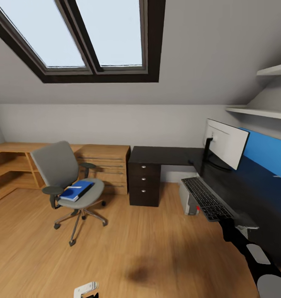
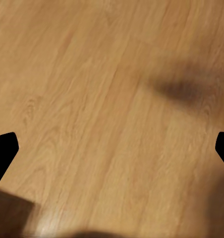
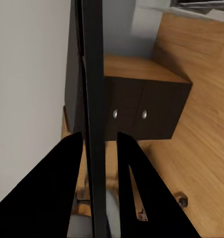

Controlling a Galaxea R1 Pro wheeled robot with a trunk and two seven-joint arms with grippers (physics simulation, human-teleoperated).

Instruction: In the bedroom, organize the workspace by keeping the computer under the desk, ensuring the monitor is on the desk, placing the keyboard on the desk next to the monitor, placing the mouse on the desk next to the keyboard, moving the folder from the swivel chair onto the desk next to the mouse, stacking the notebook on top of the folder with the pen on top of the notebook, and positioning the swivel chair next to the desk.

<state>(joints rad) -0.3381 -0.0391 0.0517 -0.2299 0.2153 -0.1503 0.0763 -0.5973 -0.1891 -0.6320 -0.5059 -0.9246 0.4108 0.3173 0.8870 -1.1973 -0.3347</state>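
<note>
right end effector (image 3: 99, 163): I had it clamped on the keyboard (image 1: 207, 198) edge, carrying it above the surface (image 1: 244, 186) toward the monitor (image 1: 224, 142).
left end effector (image 2: 112, 148): wide, idle over floor.
folder (image 1: 77, 190): on swivel chair (image 1: 68, 182).

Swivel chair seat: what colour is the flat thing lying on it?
Bright blue: the flat rectangular folder on the grey upholstered swivel chair, clearest in the head view.

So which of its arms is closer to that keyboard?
Right. The right gripper is clamped on the keyboard, holding it above the desk edge. The left gripper hangs low over the wooden floor, well away from it.
</note>
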